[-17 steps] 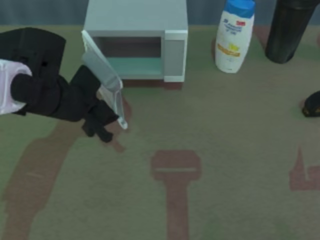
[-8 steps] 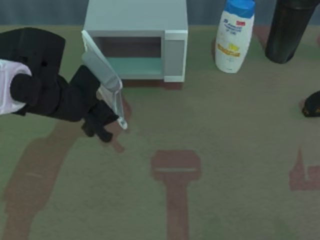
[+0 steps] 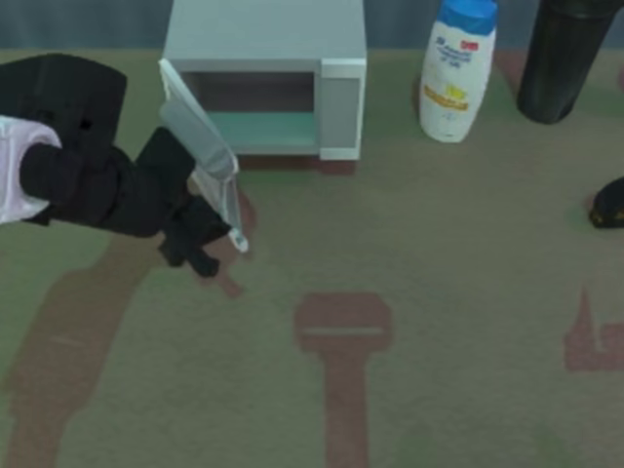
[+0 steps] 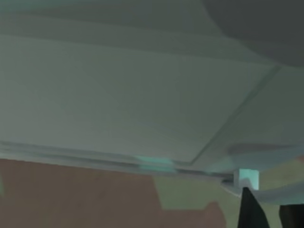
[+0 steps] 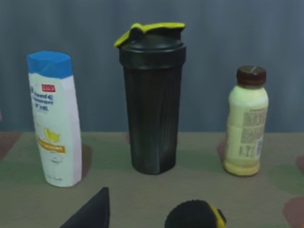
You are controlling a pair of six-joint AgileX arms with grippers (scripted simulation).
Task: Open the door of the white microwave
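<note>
The white microwave (image 3: 265, 34) stands at the back left of the table. Its pale teal floor (image 3: 261, 129) is exposed. The door (image 3: 200, 146), white-framed with a grey window, hangs swung out toward the front left on its left hinge. My left gripper (image 3: 216, 241) is shut on the door's free edge near the handle (image 4: 248, 178). The dark fingertips (image 4: 249, 211) sit just under that handle, and the door panel (image 4: 118, 99) fills the left wrist view. My right gripper (image 3: 609, 203) is parked open at the table's right edge, with one finger (image 5: 92, 211) showing.
A white blue-capped bottle (image 3: 458, 73) stands right of the microwave, with a black shaker (image 3: 565, 58) beyond it. The right wrist view also shows a pale yellow bottle (image 5: 246, 126) and a black round thing with a yellow edge (image 5: 194, 216) close in.
</note>
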